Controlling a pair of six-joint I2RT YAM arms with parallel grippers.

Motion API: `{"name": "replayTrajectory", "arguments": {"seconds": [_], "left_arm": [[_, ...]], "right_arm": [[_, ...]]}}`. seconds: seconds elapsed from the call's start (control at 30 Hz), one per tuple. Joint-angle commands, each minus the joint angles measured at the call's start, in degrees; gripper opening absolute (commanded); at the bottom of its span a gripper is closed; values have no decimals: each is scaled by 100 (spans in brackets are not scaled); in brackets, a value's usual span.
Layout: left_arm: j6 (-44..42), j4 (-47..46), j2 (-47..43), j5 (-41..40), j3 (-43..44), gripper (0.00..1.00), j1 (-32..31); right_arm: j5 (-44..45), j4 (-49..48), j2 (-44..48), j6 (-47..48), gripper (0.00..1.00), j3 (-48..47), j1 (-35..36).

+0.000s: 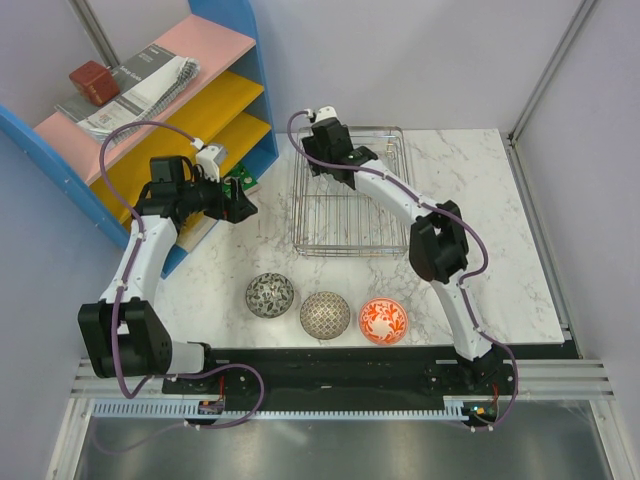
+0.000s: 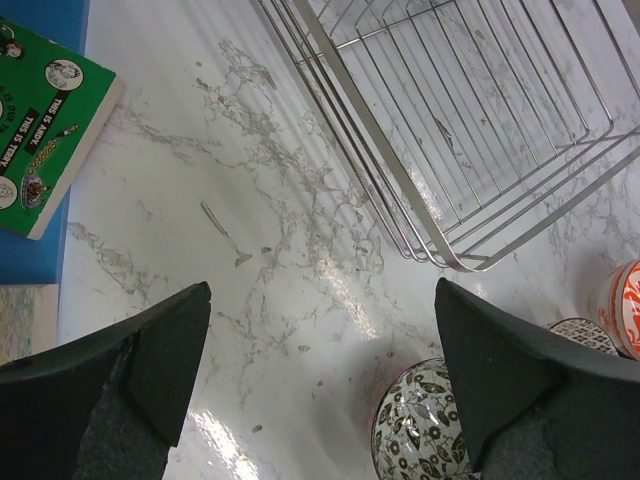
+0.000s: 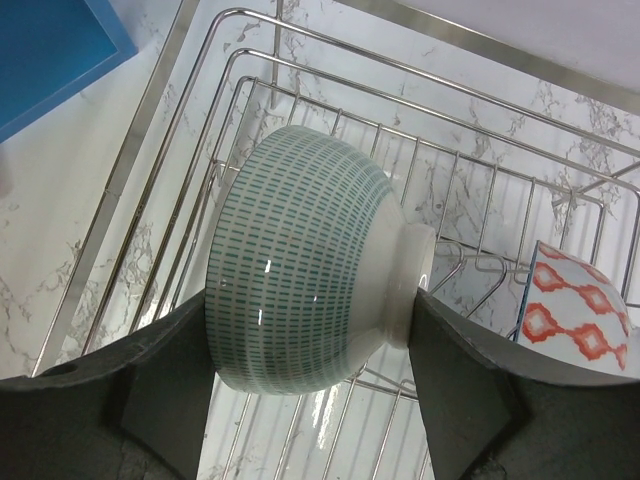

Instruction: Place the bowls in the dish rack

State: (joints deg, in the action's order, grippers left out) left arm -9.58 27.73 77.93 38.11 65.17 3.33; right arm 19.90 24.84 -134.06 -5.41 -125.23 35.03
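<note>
My right gripper (image 1: 322,150) (image 3: 310,315) is shut on the blue patterned bowl (image 3: 300,260), held on its side by rim and foot over the far-left part of the silver dish rack (image 1: 345,215) (image 3: 480,200). A white bowl with red-orange diamonds (image 3: 575,310) stands in the rack to its right. The dark grey patterned bowl (image 1: 270,295) (image 2: 420,435), the beige-grey bowl (image 1: 325,315) and the red-orange floral bowl (image 1: 383,321) (image 2: 625,305) sit in a row on the near table. My left gripper (image 1: 243,207) (image 2: 322,290) is open and empty, left of the rack (image 2: 480,130). The pale green bowl is out of view.
A blue-framed shelf (image 1: 215,90) with pink and yellow boards stands at the far left, with booklets and a red box on top. A green book (image 1: 238,185) (image 2: 50,130) lies at its foot beside my left gripper. White walls close the table's back and right.
</note>
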Motion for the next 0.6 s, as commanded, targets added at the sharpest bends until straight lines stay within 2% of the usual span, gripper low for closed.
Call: {"name": "replayTrajectory", "arguments": {"seconds": [0.0, 0.1, 0.23, 0.3, 0.57], "left_arm": [[-237, -74, -208, 232, -30, 100, 53], [-246, -74, -226, 241, -48, 100, 45], [-263, -74, -252, 241, -65, 100, 45], [-281, -74, -261, 250, -65, 100, 45], [-290, -74, -278, 250, -65, 100, 53]], "right_arm": [[40, -331, -129, 66, 17, -309, 127], [58, -331, -208, 75, 22, -300, 145], [66, -340, -313, 101, 37, -283, 162], [40, -331, -340, 137, 40, -274, 189], [75, -331, -419, 224, 64, -239, 250]]}}
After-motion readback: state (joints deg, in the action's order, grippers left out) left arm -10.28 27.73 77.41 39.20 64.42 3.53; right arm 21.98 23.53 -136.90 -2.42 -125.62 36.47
